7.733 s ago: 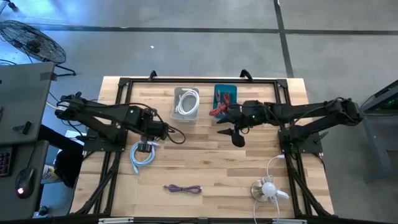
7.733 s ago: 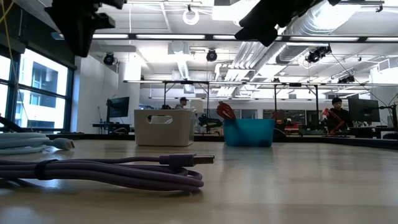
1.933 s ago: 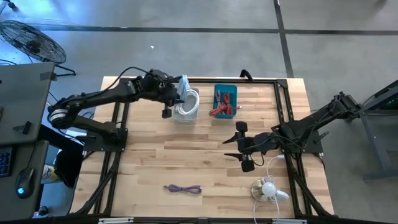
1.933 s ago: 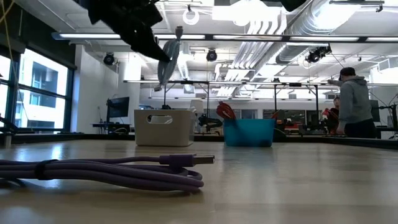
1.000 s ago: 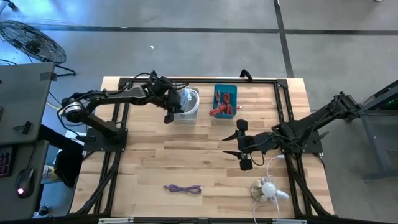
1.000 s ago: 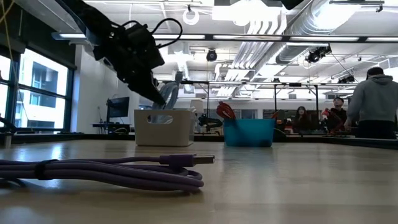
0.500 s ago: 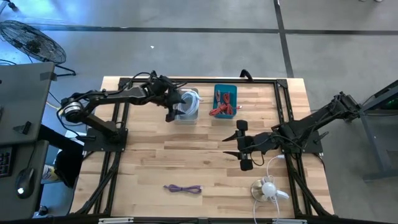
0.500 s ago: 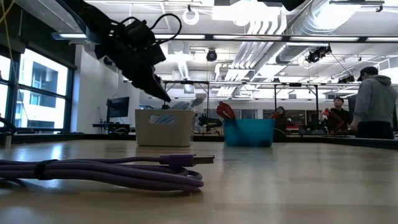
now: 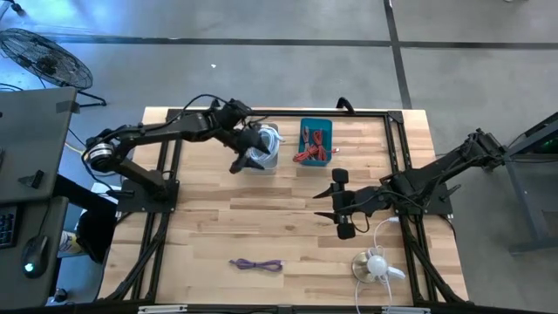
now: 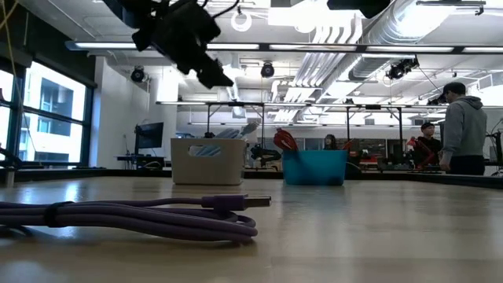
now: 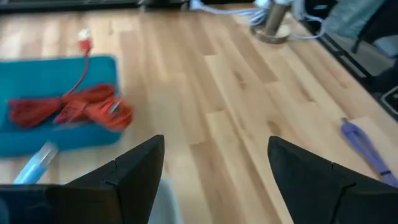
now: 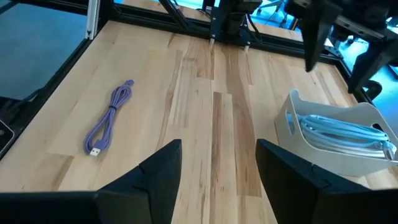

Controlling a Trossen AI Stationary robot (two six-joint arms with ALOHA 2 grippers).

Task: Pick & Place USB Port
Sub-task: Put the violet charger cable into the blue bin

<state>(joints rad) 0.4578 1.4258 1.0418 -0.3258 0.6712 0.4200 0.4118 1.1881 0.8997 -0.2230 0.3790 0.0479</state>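
Purple cable (image 9: 256, 264) lies alone on the wood table (image 9: 288, 227), well apart from both arms. The left gripper (image 9: 247, 160) – fingers wide, holding nothing – hangs just above the white bin (image 9: 267, 160) with the pale blue cable (image 12: 346, 132) inside, beside the blue bin (image 9: 316, 158). The right gripper (image 9: 336, 203) waits open mid-table – near a small white device on a round metal base.

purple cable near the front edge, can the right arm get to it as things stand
Probably yes. The right hand hangs open over bare wood mid-table, and the purple cable lies loose on the table with nothing between them. The left hand is off by the white bin.
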